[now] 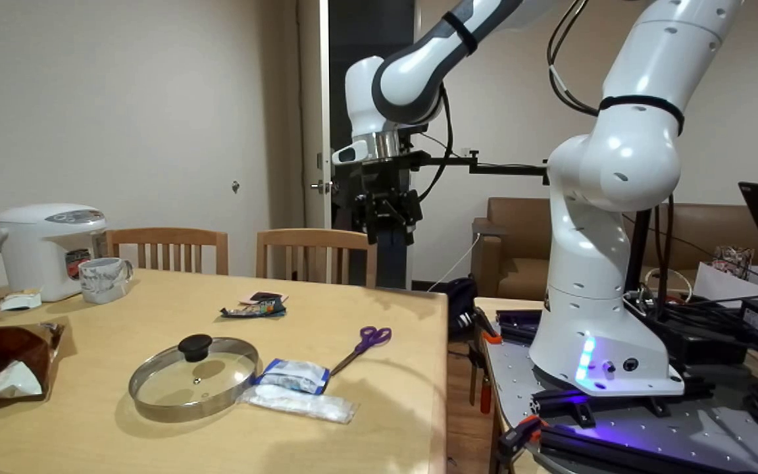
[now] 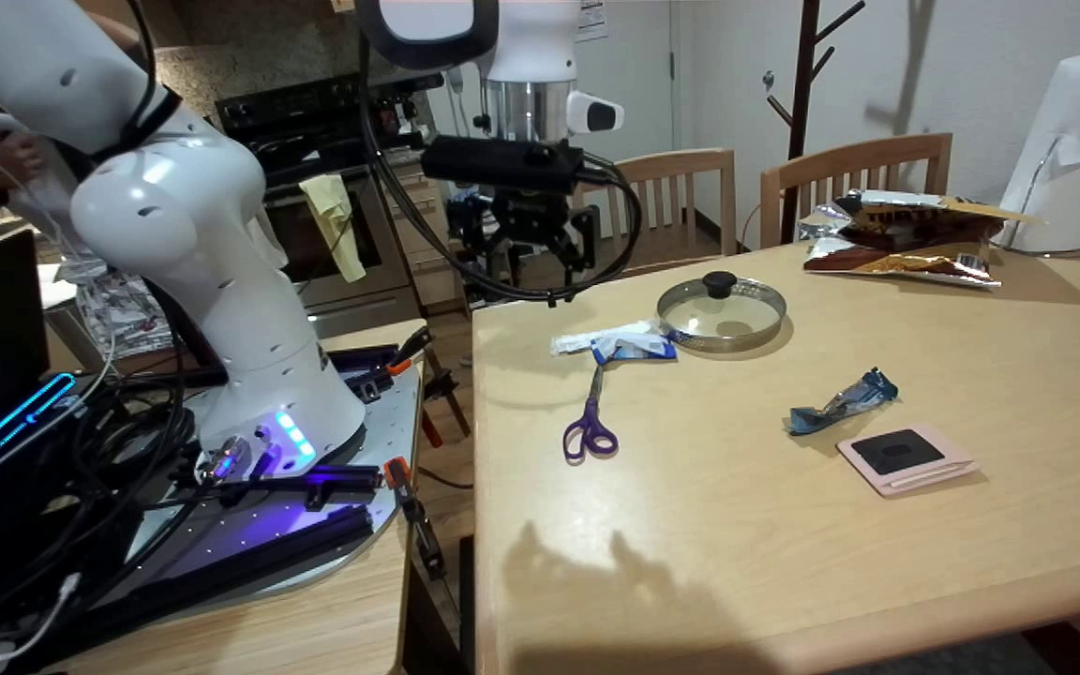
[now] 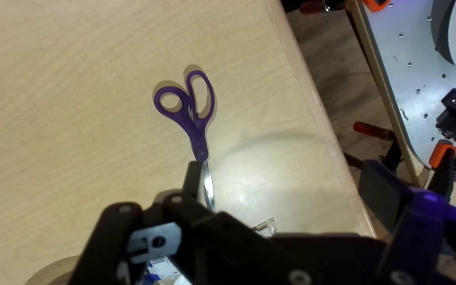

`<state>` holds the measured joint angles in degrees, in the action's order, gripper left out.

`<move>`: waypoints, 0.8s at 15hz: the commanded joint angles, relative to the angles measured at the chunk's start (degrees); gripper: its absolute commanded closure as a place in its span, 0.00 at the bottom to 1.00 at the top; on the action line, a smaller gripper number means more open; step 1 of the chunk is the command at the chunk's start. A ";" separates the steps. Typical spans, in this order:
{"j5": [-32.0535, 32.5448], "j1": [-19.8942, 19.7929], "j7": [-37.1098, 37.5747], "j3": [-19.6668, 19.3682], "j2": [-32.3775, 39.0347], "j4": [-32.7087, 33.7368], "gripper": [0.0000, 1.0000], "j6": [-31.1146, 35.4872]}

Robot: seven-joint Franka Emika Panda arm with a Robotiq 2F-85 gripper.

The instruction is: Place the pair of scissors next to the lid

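Note:
The purple-handled pair of scissors [image 1: 369, 339] lies flat on the table near the robot-side edge. It also shows in an exterior view [image 2: 591, 427] and in the wrist view [image 3: 199, 136]. Its blade tip meets a blue-and-white packet; whether it goes under cannot be told. The round glass lid [image 1: 188, 385] with black knob lies flat on the packet's far side, also seen in an exterior view [image 2: 721, 314]. My gripper [image 1: 391, 238] is open and empty, well above the table. In the wrist view the fingers [image 3: 287, 186] are wide apart; one overlaps the blades in sight, hiding the tip.
The blue-and-white packet [image 1: 293, 375] and a clear-white packet [image 1: 300, 403] lie between scissors and lid. A dark blue wrapper [image 2: 842, 403] and pink card holder [image 2: 906, 459] lie farther off. A mug [image 1: 104, 282], white appliance [image 1: 50, 250], snack bags [image 2: 906, 239] and paper towel roll [image 2: 1070, 155] stand beyond.

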<state>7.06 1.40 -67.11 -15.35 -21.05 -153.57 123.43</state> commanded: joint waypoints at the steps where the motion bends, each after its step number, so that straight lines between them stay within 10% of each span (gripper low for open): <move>1: 1.12 -2.03 -0.08 2.07 -0.72 0.11 0.00 1.26; 12: -1.67 -1.80 -7.11 2.03 15.15 2.83 0.00 12.73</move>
<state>7.55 0.60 -70.35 -14.30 -11.62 -152.91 133.72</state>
